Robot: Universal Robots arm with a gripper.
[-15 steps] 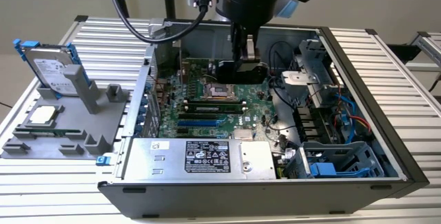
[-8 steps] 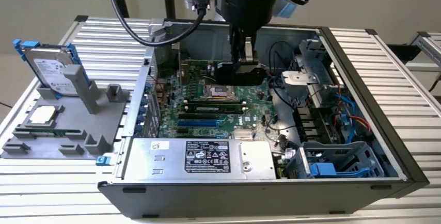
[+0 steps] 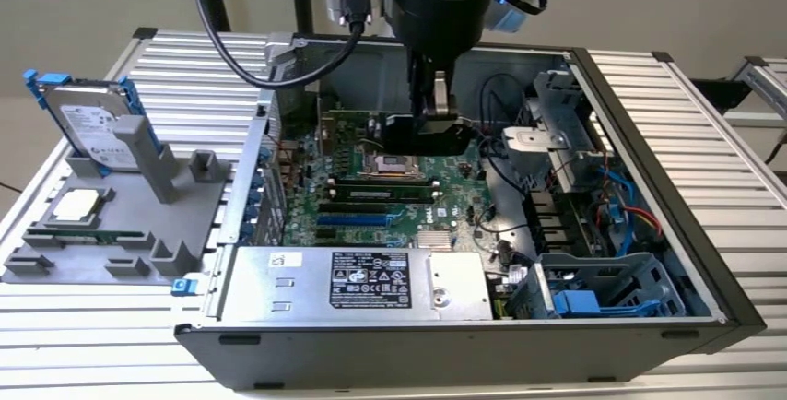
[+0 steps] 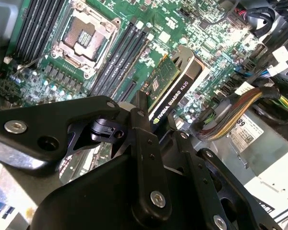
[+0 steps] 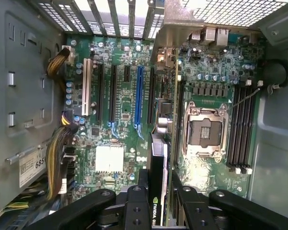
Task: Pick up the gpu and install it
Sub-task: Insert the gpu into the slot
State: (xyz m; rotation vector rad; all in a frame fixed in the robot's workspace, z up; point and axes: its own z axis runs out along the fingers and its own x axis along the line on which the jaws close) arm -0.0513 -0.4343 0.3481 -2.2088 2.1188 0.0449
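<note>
One gripper point(image 5: 158, 181) is closed on the one gpu point(image 5: 157, 163), held on edge above the motherboard point(image 5: 120, 110) inside one open computer case point(image 3: 430, 354); the gray holder point(image 3: 197, 205) outside carries one hard drive point(image 3: 96, 123) and one CPU chip point(image 3: 76, 202).

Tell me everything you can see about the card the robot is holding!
The gpu is a slim card: green circuit board on one face, black cooler on the other, white print along its edge, a silver bracket at one end. The gripper clamps it on edge over the green motherboard inside the open computer case, bracket toward the slotted back wall. It touches no slot.
</note>
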